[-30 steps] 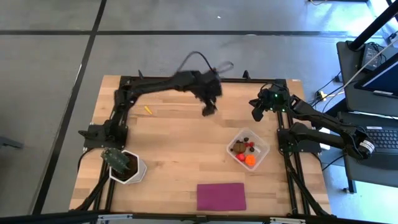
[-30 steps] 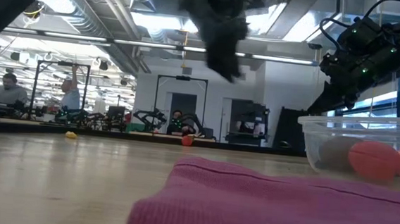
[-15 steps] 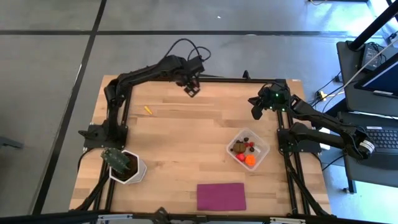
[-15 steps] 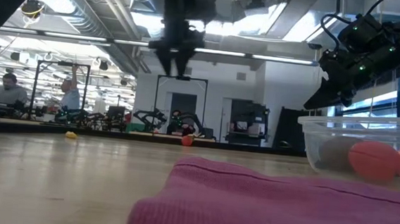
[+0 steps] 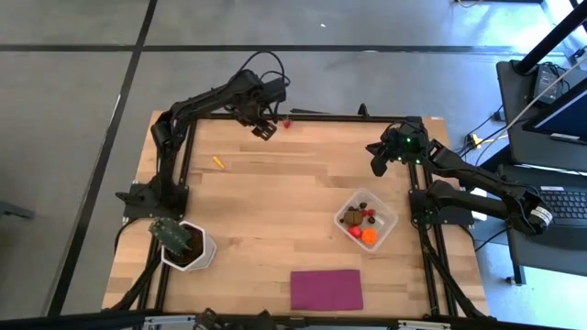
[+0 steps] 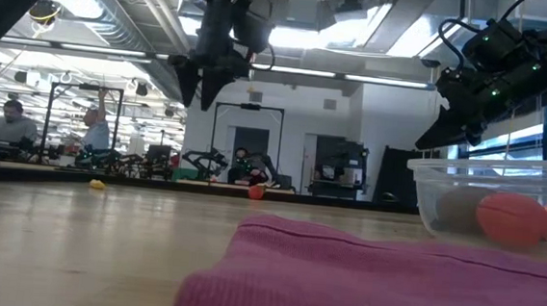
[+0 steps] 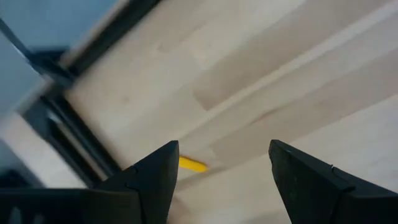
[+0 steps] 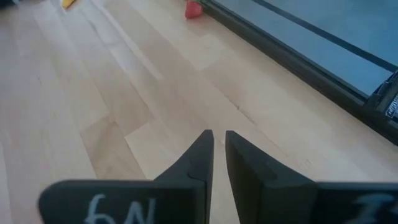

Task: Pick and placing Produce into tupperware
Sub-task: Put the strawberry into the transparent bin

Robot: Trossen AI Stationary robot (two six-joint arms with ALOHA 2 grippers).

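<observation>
Left gripper [image 5: 264,129], fingers apart and empty, hovers at the table's 11 o'clock. Yellow bit [image 5: 218,162] lies toward 8 o'clock of it, small red piece [image 5: 286,123] just at 2 o'clock. Descend squarely over one. Since earlier, this arm has swung leftward. Tupperware [image 5: 388,224] sits right of centre; right gripper [image 8: 219,155], closed and empty, waits at 1 o'clock.

Left hand [image 5: 263,129] agape, right hand [image 5: 378,168] closed

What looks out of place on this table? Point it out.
Two pieces of produce lie outside the tupperware: a small red piece at the table's far edge, near the left gripper, and a yellow bit on the far-left boards. The rest sits inside the tub. Nothing looks spilled or damaged.
</observation>
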